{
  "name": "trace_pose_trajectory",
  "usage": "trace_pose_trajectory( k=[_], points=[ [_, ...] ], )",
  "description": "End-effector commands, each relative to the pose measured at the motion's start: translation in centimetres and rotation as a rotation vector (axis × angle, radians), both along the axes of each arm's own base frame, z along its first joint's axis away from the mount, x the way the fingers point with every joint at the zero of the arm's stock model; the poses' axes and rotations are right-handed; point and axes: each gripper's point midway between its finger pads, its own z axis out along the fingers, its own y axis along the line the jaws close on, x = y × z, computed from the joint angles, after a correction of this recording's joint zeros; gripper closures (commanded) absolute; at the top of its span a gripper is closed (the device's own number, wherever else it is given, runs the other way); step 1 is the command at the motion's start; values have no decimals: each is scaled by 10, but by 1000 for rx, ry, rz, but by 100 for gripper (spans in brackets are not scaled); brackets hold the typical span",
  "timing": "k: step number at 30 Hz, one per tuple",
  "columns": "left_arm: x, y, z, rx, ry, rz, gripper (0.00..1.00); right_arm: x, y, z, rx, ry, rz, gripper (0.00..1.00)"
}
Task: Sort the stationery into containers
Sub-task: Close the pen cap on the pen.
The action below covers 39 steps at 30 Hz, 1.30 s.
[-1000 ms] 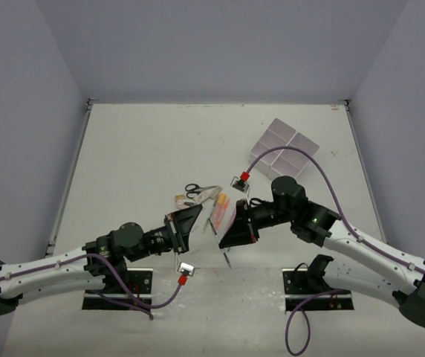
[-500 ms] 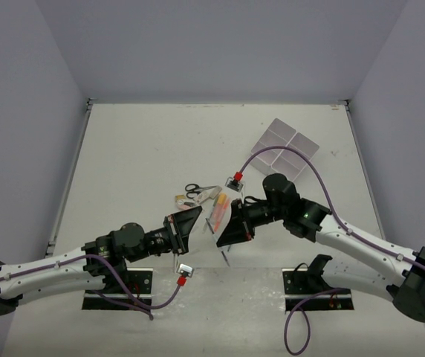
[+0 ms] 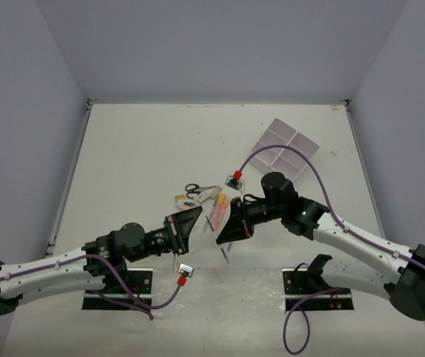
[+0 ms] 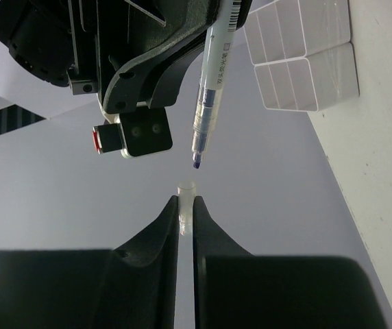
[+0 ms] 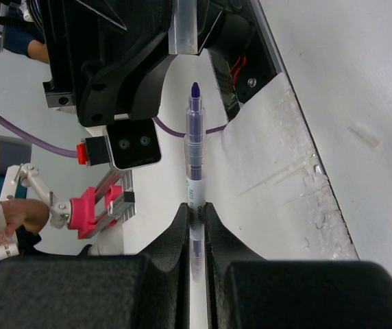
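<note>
Pinching a thin pen (image 5: 194, 144) in the right gripper (image 5: 195, 212), with both fingers pressed against the barrel and the bare purple tip aimed outward. Clamping a clear-white cap (image 4: 186, 188) in the left gripper (image 4: 186, 205), with fingers nearly together around it and its open end facing the pen tip. Held up over the table (image 3: 138, 149), near its front middle, with tip and cap close but apart and slightly off line sideways. Behind them on the table: black-handled scissors (image 3: 192, 189) beside orange and pink markers (image 3: 218, 210), in a loose cluster. Farther back on the right, well apart from both grippers — the white six-compartment box (image 3: 287, 146), lying flat.
</note>
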Motion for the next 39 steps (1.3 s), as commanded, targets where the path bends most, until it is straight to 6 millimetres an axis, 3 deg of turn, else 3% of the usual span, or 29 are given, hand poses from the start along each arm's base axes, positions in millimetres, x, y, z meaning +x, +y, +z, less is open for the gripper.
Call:
trace_pose_trajectory(
  k=[1, 39],
  points=[
    [0, 0, 11, 1, -42, -2, 100, 10, 4, 17, 29, -57, -18, 100],
    [3, -2, 6, -1, -18, 15, 100, 14, 1, 26, 27, -116, -25, 100]
  ],
)
